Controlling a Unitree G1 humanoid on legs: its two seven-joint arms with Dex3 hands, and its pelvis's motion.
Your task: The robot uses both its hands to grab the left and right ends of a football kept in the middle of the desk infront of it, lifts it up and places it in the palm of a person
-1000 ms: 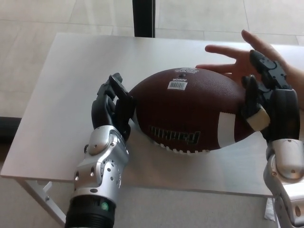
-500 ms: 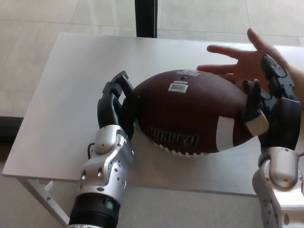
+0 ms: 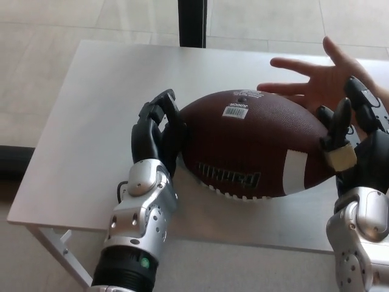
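Note:
A brown football (image 3: pixel 255 143) with white stripes, white laces and a barcode sticker is held between my two hands over the white desk (image 3: pixel 91 109). My left hand (image 3: pixel 155 131) has its black fingers curled around the ball's left end. My right hand (image 3: pixel 355 149) presses against the right end, fingers up along it. A person's open hand (image 3: pixel 322 76), palm up and fingers spread, waits just behind the ball's right end.
A black post (image 3: pixel 192 23) stands behind the desk at top centre. The desk's front edge runs below the ball, with a white leg (image 3: pixel 58 249) at lower left. Tiled floor surrounds the desk.
The ball and both hands have shifted slightly right and toward the person's hand. My left fingers have curled further around the ball's left end.

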